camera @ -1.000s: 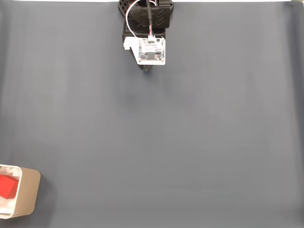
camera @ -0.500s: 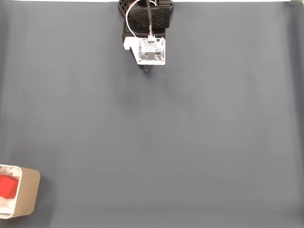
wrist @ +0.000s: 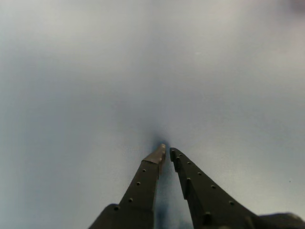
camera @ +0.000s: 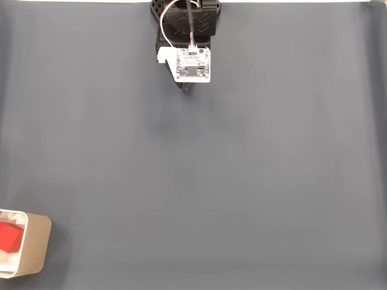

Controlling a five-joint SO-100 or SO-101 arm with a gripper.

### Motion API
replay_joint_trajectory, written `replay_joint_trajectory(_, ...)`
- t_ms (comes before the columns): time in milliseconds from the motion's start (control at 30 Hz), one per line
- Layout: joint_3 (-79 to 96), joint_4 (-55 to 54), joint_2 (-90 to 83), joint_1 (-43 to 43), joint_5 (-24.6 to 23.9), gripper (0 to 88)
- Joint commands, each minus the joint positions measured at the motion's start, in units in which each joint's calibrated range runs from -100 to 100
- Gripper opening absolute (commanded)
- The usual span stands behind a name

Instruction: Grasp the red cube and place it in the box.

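One grey mat (camera: 242,181) covers the whole work surface in the fixed view, and nothing lies on its open middle. At 12 o'clock of that view the arm (camera: 187,24) sits folded near its base, with a white circuit board (camera: 193,64) facing the camera. At 7 o'clock, against the frame edge, stands the box (camera: 33,248), partly cropped. Inside it, on the white lining, rests the red cube (camera: 8,237).

Judged from this layout, the placing step is complete and the arm is parked; no further move appears to be required beyond holding the rest pose.

Obstructions: none between arm and box, which are well apart.

Gripper (wrist: 166,151), wrist view: fingertips nearly meet, a narrow gap between them, nothing held. It points at bare mat close below.
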Motion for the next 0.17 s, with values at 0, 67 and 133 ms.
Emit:
replay_joint_trajectory(0,0.5,1.0,0.2,0.3,-0.5,0.3)
replay_joint_trajectory(67,0.5,1.0,0.2,0.3,-0.5,0.3)
replay_joint_trajectory(133,0.5,1.0,0.2,0.3,-0.5,0.3)
